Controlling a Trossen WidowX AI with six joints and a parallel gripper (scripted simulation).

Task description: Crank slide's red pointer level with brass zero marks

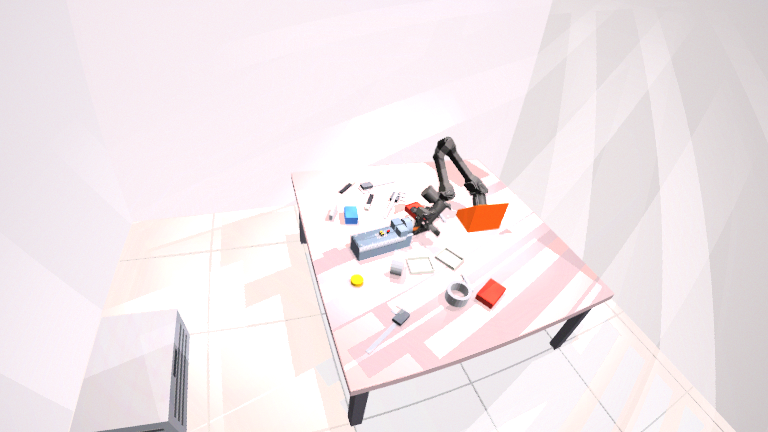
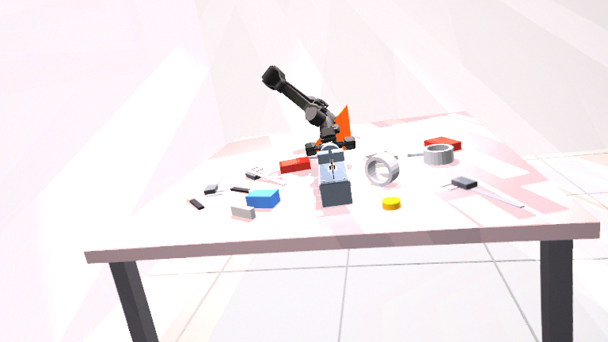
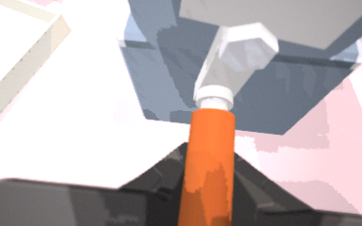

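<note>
The blue-grey crank machine (image 1: 382, 246) (image 2: 336, 194) (image 3: 160, 80) stands on the table, its crank end towards the arm. In the wrist view its pale crank arm (image 3: 212, 75) slopes from the hub down to the orange handle (image 3: 212, 134). My gripper (image 1: 417, 228) (image 3: 204, 153) is shut on that handle. On top of the slide, the small red pointer (image 1: 388, 231) (image 2: 332, 162) shows a little nearer the crank end than the brass marks (image 1: 382, 233) (image 2: 332, 167). They are too small to judge the exact gap. The fingertips are hidden behind the machine in the exterior view.
A red block (image 1: 410, 206) (image 2: 294, 165) lies close beside the gripper. Two shallow pale trays (image 1: 420, 265) (image 1: 449, 258) and a grey ring (image 1: 397, 267) (image 2: 368, 171) are on the machine's other side. A blue block (image 1: 351, 215) (image 2: 262, 199) and an orange panel (image 1: 485, 218) stand farther off.
</note>
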